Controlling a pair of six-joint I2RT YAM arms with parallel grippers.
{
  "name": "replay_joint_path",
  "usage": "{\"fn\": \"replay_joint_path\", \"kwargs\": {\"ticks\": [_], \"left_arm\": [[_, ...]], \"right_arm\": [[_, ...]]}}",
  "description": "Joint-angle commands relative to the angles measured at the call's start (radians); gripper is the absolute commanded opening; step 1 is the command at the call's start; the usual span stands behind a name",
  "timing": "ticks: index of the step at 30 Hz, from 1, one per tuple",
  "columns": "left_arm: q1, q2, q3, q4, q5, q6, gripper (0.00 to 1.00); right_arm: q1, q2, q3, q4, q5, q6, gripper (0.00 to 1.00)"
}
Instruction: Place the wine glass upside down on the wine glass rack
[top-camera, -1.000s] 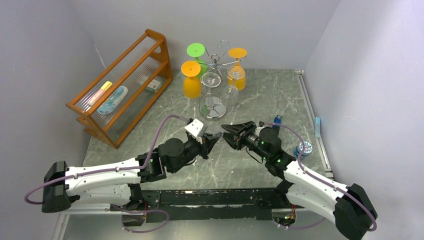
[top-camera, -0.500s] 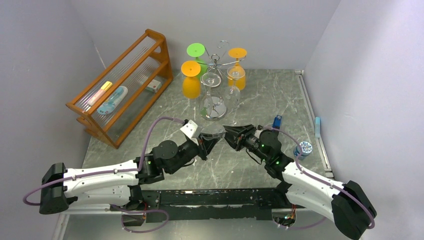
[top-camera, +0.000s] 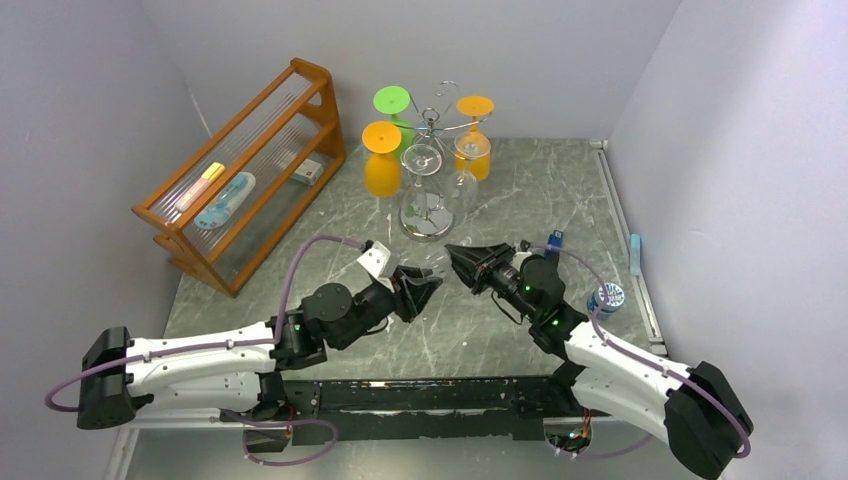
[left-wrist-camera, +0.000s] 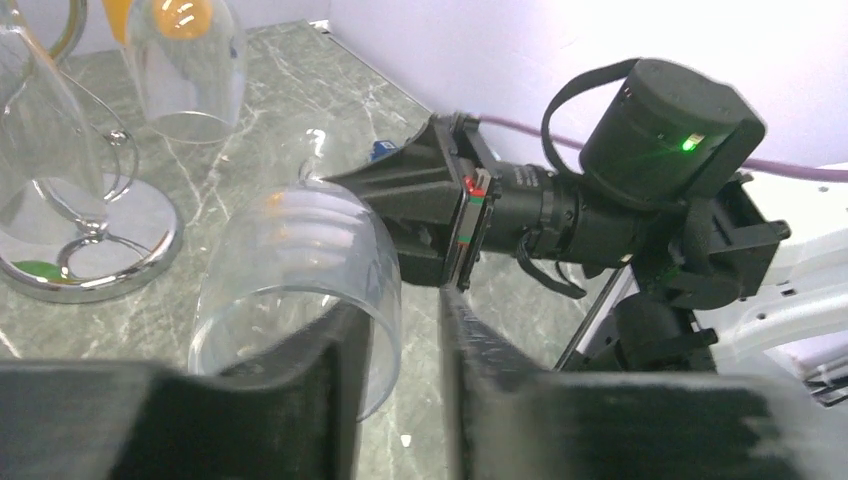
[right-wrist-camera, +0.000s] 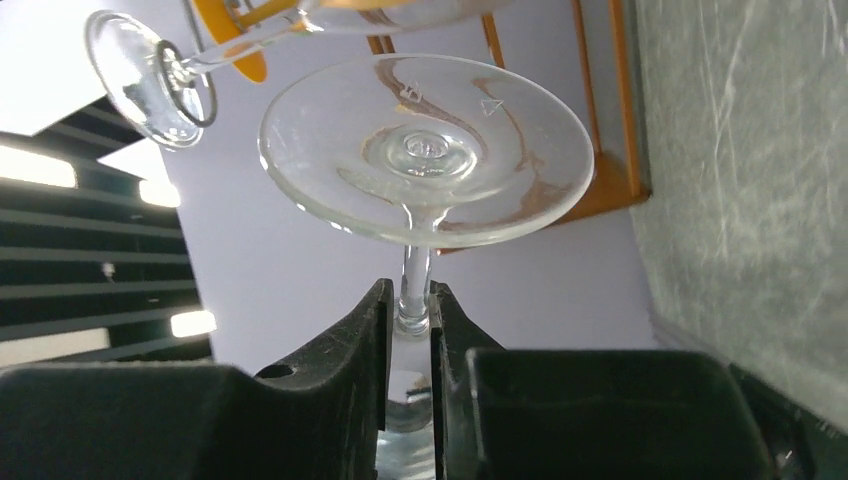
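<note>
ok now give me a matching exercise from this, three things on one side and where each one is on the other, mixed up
Things
1. clear wine glass
2. green glass
3. orange wooden shelf

Places
a. standing at the far left of the table
b. hanging foot-up on the wire rack
c. stem pinched in the right gripper

Pairs: 1-c, 2-b, 3-a
</note>
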Motion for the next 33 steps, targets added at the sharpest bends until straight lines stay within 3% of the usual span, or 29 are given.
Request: {"fn": "replay_joint_path", "kwargs": {"ticks": [1, 7, 12, 17, 22, 33], "left_arm": [[-0.004, -0.028, 0.003, 0.004, -0.040, -0.042, 0.44], [-0.004, -0.099, -0.005, -0.124, -0.133, -0.093, 0.79], [-0.004, -0.187, -0.004, -0.212, -0.172, -0.109, 0.92], [-0.004, -0.242, 0.067, -0.307, -0.213, -0.085, 0.94], [-0.004, -0.191, 0.224, -0.440, -0.208, -0.114, 0.95], [0.007, -0.007, 0.493, -0.580, -0.041, -0.250, 0.97]], "right_arm": [[-0.001, -0.021, 0.048, -0.023, 0.122, -0.232, 0.00], [-0.047, -0.034, 0.033, 0.042, 0.157, -0.480, 0.00], [-0.074, -0.059, 0.051, 0.078, 0.156, -0.709, 0.00], [-0.079, -0.113, 0.021, 0.163, 0.136, -0.942, 0.00], [-0.081, -0.159, 0.029, 0.178, 0.049, -1.145, 0.00], [-0.081, -0.161, 0.108, 0.158, -0.265, -1.549, 0.00]]}}
